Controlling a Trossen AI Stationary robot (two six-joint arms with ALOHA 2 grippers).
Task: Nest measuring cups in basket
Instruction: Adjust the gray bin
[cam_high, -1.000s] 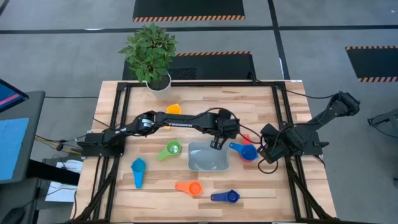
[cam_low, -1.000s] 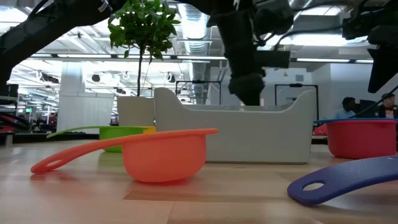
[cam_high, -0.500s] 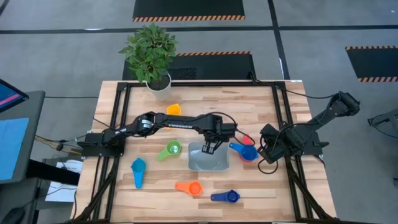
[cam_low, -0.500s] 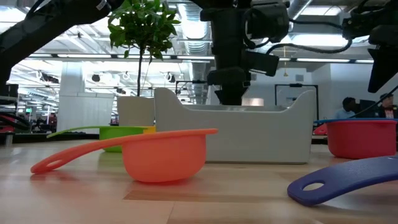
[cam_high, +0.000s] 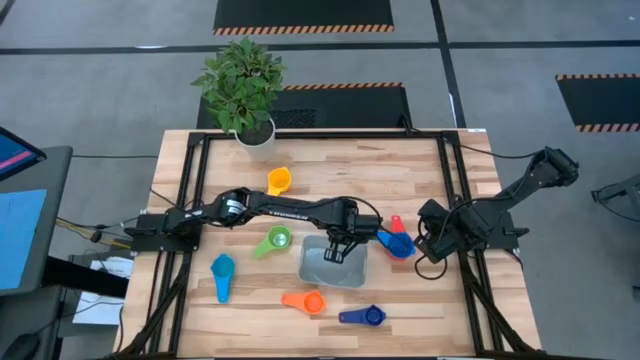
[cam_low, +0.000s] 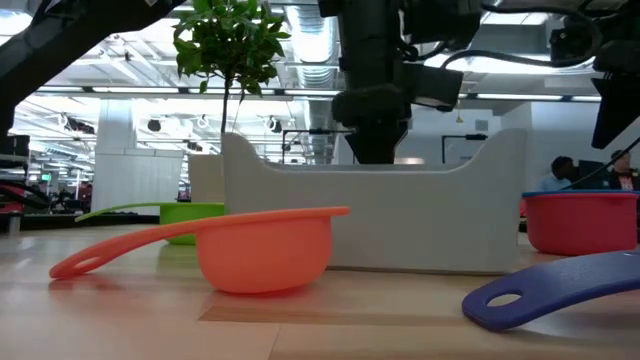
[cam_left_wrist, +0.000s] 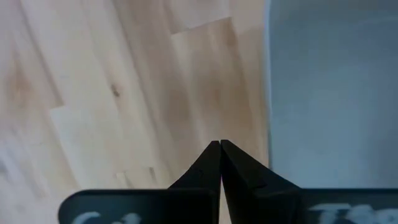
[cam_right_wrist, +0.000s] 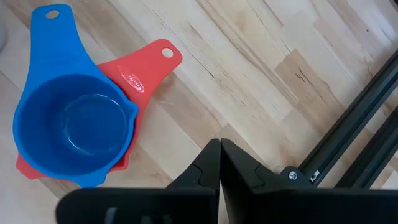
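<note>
Left gripper (cam_high: 337, 249), fingers pressed together and holding nothing, pushing on the back edge of the basket (cam_high: 345, 272) at mid-table. Right gripper (cam_right_wrist: 220, 145), fingers together and empty, waiting at the table's right edge beside a blue cup (cam_high: 396, 243) nested in a red cup (cam_high: 393, 223). Yellow (cam_high: 279, 181), green (cam_high: 274, 241), light blue (cam_high: 221, 275), orange (cam_high: 306, 301) and dark blue (cam_high: 365, 316) cups scattered around the basket.

Grey floor (cam_high: 120, 60) w/ hazard-striped black mats (cam_high: 303, 14); ceiling strip lights (cam_low: 140, 70).
</note>
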